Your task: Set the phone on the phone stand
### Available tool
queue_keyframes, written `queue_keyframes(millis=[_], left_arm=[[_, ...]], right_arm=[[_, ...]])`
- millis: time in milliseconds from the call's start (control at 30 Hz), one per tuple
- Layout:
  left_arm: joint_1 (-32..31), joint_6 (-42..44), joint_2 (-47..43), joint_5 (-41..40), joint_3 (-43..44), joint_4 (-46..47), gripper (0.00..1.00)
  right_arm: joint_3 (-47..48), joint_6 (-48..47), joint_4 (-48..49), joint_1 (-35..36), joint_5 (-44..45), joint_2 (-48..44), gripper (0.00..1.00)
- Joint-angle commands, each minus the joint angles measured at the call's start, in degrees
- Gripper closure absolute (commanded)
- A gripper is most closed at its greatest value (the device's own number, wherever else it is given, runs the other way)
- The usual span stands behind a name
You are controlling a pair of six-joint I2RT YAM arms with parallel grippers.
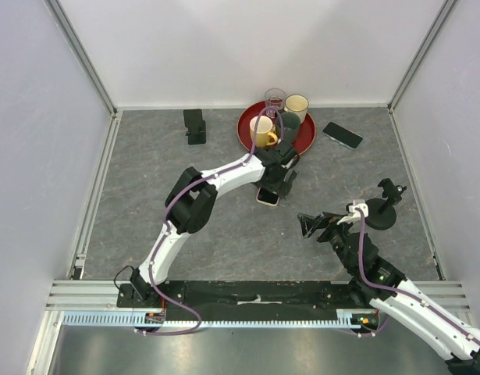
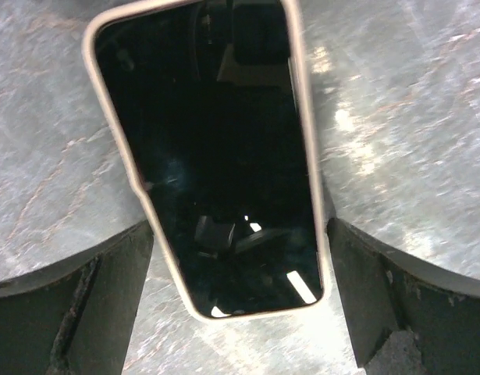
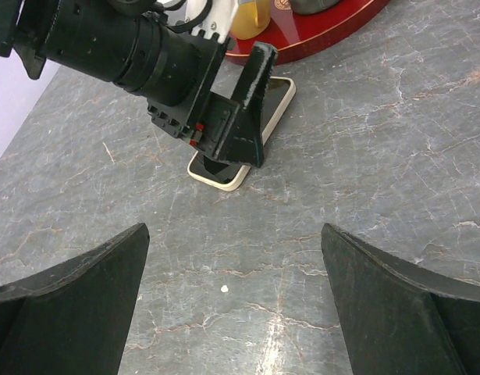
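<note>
- Left pincer (image 2: 238, 262) is spread, its fingers either side of a cream-cased, black-screened phone (image 2: 216, 156) lying flat on the grey stone-patterned desk (image 1: 224, 242).
- Right pincer (image 3: 233, 238) is spread and empty.
- Black phone stand (image 1: 195, 126) sits well apart.

L gripper (image 1: 277, 181) stands w/ jaws wide, one finger either side of the cream-cased phone (image 1: 268, 195). The wrist view shows each finger (image 2: 99, 305) right up against the case edge. Directly behind it the red tray (image 1: 242, 134) w/ yellow mug (image 1: 262, 131) and other cups (image 1: 296, 104) blocks the rear. Phone stand (image 1: 195, 126) is at back left, apart from the tray, w/ open table (image 1: 138, 187) in front and to its left. L arm (image 1: 216, 176) runs diagonally across the middle, barring the near-left approach. R gripper (image 1: 311, 224), jaws wide, sits well apart on the right, w/ free stone btwn it and the phone. A dark phone (image 1: 343, 134) lies flat at rear right.
</note>
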Motion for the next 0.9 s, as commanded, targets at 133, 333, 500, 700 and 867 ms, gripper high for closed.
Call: queue_keyframes(millis=[133, 333, 500, 700, 867], left_arm=[[-2.48, -0.84, 4.82, -5.78, 0.54, -3.75, 0.40], [-2.48, 0.83, 4.91, 3.87, 1.07, -3.75, 0.71], [-2.39, 1.09, 1.23, 8.63, 0.46, -3.14, 0.98], [-2.48, 1.10, -2.11, 13.46, -1.38, -1.91, 0.98], [-1.95, -0.57, -5.02, 20.84, -2.79, 0.29, 0.98]], right_arm=[[0.22, 0.92, 1.44, 0.00, 0.77, 1.49, 0.02], [0.66, 1.36, 1.35, -0.01, 1.38, 2.46, 0.02], [0.66, 1.80, 1.26, -0.01, 2.00, 2.64, 0.02], [0.84, 2.33, 1.35, -0.09, 2.70, 3.87, 0.02], [1.01, 4.25, 0.91, 0.00, 5.77, 4.84, 0.02]])
